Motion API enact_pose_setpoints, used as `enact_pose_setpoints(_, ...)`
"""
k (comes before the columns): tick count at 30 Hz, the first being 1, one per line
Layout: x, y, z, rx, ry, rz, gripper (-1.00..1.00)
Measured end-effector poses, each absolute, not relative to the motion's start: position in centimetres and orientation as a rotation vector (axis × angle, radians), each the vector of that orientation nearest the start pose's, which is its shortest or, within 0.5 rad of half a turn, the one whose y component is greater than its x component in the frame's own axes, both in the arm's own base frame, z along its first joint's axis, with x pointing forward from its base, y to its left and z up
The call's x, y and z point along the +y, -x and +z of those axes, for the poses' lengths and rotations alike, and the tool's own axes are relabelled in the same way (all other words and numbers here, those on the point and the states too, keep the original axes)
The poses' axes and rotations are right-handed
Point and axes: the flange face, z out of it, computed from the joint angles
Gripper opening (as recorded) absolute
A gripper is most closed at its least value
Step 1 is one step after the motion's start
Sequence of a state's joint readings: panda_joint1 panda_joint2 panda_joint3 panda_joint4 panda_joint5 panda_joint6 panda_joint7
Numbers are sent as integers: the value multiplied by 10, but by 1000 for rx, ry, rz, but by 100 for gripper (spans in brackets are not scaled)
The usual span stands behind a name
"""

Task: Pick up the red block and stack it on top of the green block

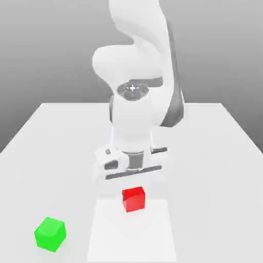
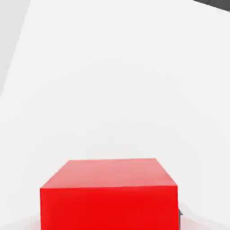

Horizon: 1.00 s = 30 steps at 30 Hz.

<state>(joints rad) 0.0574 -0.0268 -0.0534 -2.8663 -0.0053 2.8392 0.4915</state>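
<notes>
— Green block [image 1: 50,233] sits nearest, on the table [image 1: 226,149]. And red?

— Red block [image 1: 134,199] lies apart from green, under my gripper [image 1: 132,181], fingers clamped shut on it.

Matte red block [image 1: 133,199], matte green block [image 1: 50,233]
</notes>
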Motion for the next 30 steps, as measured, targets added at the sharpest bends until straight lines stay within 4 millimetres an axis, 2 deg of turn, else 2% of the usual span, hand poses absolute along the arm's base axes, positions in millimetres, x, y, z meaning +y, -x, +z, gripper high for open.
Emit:
enact_pose_setpoints(4, -29, -373, 215, 1079, 2957, -2, -100)
enact_pose_setpoints(9, -73, -398, 224, 1541, 2749, -6, -100)
enact_pose_setpoints(15, -134, -419, 235, 2046, 2395, -6, -100)
enact_pose_setpoints(20, -186, -431, 245, 2395, 2034, -2, -100)
enact_pose_setpoints(22, -193, -434, 229, 2437, 1981, -1, -100)
enact_pose_setpoints(25, -194, -434, 191, 2449, 1967, -1, -100)
enact_pose_setpoints(26, -194, -434, 184, 2450, 1966, -1, 100)
enact_pose_setpoints(30, -194, -434, 184, 2450, 1966, -1, 100)
